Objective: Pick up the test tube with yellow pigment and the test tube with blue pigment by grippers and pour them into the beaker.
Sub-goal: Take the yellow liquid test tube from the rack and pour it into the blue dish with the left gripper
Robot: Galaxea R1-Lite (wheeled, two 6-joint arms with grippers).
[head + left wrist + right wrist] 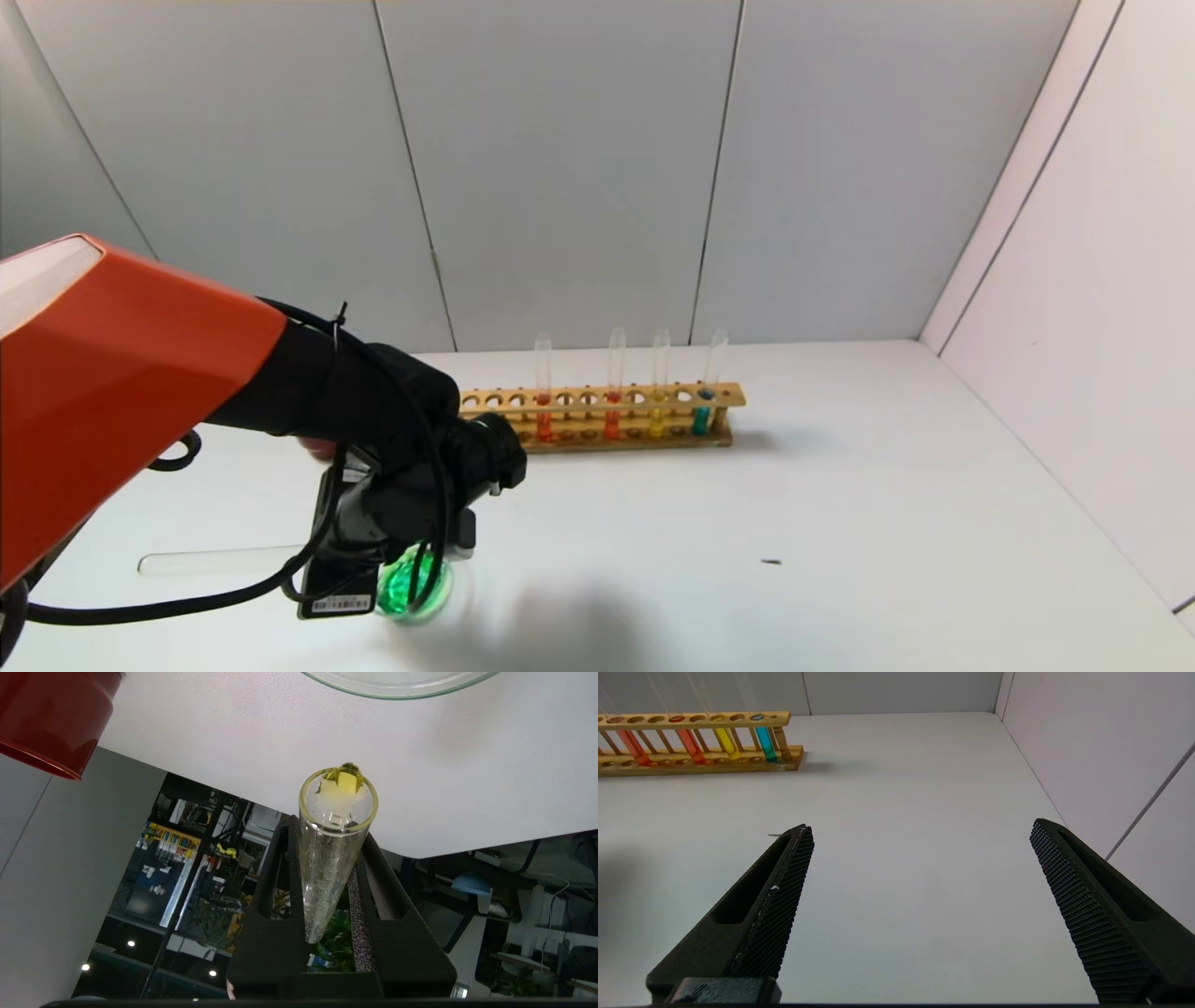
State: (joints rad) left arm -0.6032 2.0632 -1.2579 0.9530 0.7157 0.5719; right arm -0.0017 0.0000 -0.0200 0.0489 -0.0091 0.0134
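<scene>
My left gripper hangs tilted over the beaker, which holds bright green liquid. It is shut on a clear test tube that is almost empty, with yellow pigment left at its mouth. In the left wrist view the tube mouth points toward the beaker rim. A tube with blue liquid stands at the right end of the rack. The clear tube left of the beaker is the one in my left gripper. My right gripper is open and empty above bare table, out of the head view.
A wooden rack stands at the back with two orange-red tubes, a yellow one and a blue one. A red cup stands near the beaker, mostly hidden behind my left arm. White walls close the back and right.
</scene>
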